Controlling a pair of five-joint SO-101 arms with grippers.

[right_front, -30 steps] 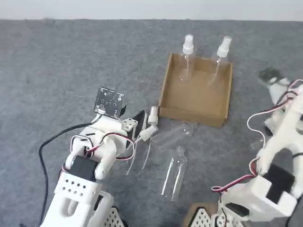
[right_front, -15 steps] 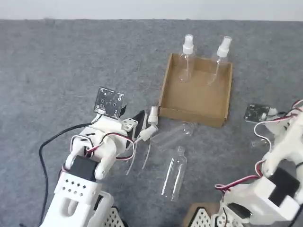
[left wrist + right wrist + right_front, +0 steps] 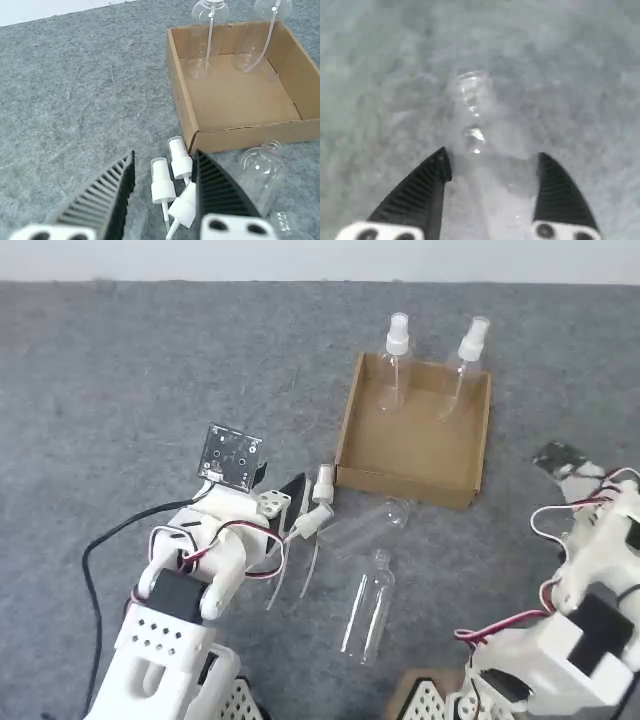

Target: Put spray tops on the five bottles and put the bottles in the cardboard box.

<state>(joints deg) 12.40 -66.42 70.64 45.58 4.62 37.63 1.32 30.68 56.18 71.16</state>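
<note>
Bottle (image 3: 472, 115) of clear plastic, lying on the tabletop (image 3: 150, 370) under the right hand (image 3: 492, 155), half open; wrist shifted slightly since half a second ago. Left hand (image 3: 164, 154) unmoved, spread over three loose spray tops (image 3: 172, 180). Capped bottles (image 3: 395, 360) unchanged in the cardboard box (image 3: 410, 483), bare bottles (image 3: 368, 605) beside it as before.

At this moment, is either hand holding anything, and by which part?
Nothing is held. The left hand is open over loose spray tops; the right hand is open astride a lying clear bottle, not clamped.
</note>
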